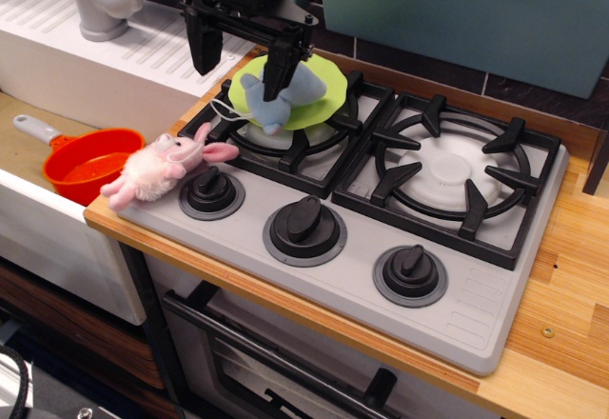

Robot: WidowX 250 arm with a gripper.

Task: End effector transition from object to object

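A toy kitchen is seen from above and in front. A grey stove top with two black burner grates is set into a wooden bench. Three black knobs are lined along the stove's front edge.

The black end effector is seen at the top, above the rear left burner. Its two long straight fingers are pointed downward and held wide apart, with nothing clamped between them. One finger is placed over the bench edge to the left of the burner; the other is seen in front of the light blue plush toy, partly covering its upper body. Whether that finger is touching the toy cannot be told.

The light blue plush toy is laid on a lime green plate, which is rested on the rear left burner grate. A thin white string loop is trailed from the toy to the left, over the grate.

The white-and-pink plush bunny is laid on its side at the front left corner of the stove top, just beside the leftmost knob, with its pink ears pointed toward the burner. It is well apart from the end effector, lower and to the left.

To the left, an orange pot with a grey handle is placed in a sink basin, near the bunny. A grey tap is stood behind it on a white ridged drainboard. The right burner is uncovered. A teal panel is seen behind the stove.
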